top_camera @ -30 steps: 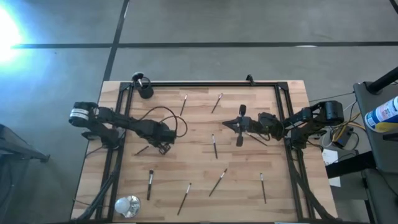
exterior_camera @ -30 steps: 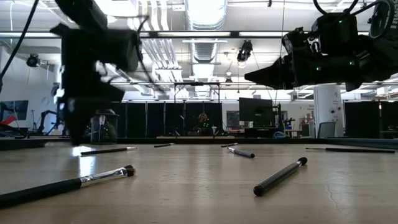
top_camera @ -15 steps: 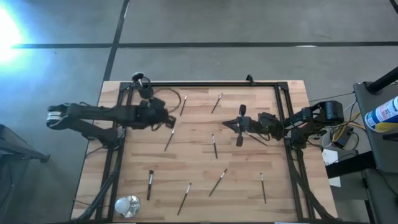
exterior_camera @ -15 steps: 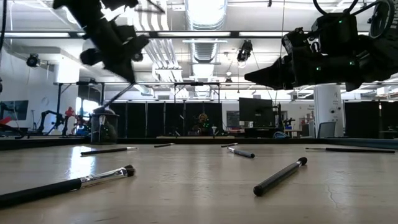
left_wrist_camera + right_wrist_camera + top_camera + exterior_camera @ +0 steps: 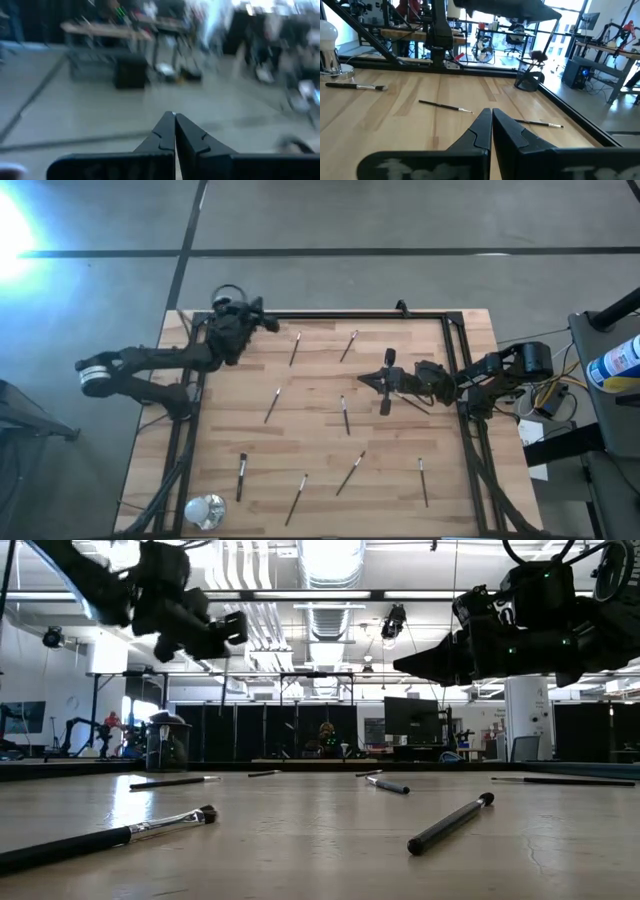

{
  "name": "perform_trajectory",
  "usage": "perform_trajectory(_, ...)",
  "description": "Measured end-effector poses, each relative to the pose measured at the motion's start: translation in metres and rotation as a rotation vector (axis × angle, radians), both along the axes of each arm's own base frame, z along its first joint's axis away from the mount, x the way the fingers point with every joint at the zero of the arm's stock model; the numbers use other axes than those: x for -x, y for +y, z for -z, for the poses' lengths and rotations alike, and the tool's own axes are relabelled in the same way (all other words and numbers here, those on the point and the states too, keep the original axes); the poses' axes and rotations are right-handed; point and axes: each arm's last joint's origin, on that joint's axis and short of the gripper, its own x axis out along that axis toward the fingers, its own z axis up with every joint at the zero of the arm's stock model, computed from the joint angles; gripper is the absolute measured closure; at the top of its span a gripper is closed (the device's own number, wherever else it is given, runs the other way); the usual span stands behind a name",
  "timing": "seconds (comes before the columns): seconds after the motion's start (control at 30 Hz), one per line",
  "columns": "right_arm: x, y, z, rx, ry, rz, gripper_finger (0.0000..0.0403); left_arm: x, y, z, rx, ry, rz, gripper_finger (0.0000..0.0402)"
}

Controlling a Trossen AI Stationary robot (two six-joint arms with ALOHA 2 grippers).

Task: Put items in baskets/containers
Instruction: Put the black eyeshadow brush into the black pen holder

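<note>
The wooden table point(image 5: 320, 430) lay under me with makeup brushes point(image 5: 272, 406) scattered well apart across it, flat on the boards, none yet standing in the small black cup point(image 5: 167, 743) at the far left corner. My left arm reached over that corner, raised off the wood, so my left gripper point(image 5: 262, 318) hung above the cup; its fingers point(image 5: 165, 134) were pressed together, and a makeup brush hung down from them. I judged it sat there because the cup is where brushes go. My right gripper point(image 5: 366, 381) waited above mid-table, fingers point(image 5: 480, 127) likewise together but empty, over a thick dark brush point(image 5: 387, 384).
</note>
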Motion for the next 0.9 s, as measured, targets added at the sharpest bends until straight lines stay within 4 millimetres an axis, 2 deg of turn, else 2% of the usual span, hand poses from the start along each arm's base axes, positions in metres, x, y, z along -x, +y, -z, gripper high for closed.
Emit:
perform_trajectory(0.23,0.001,0.0,0.001,-0.007,0.002,0.0,0.0394,0.036,0.016,0.013,-0.073,-0.052,-0.172,0.0401)
perform_trajectory(0.5,0.001,0.0,0.001,-0.005,0.003,0.003,0.0394,0.05,0.019,-0.007,-0.12,-0.014,-0.283,0.0401)
perform_trajectory(0.57,0.001,0.0,0.001,-0.005,0.003,0.002,0.0394,0.055,0.021,-0.006,-0.098,0.007,-0.31,0.0401)
perform_trajectory(0.73,0.001,0.0,0.001,-0.005,0.005,0.002,0.0394,0.067,0.029,0.009,-0.001,0.0,-0.36,0.0401)
perform_trajectory(0.9,0.001,0.0,0.002,-0.005,0.01,0.002,0.0394,0.07,0.036,0.028,0.076,-0.003,-0.353,0.0401)
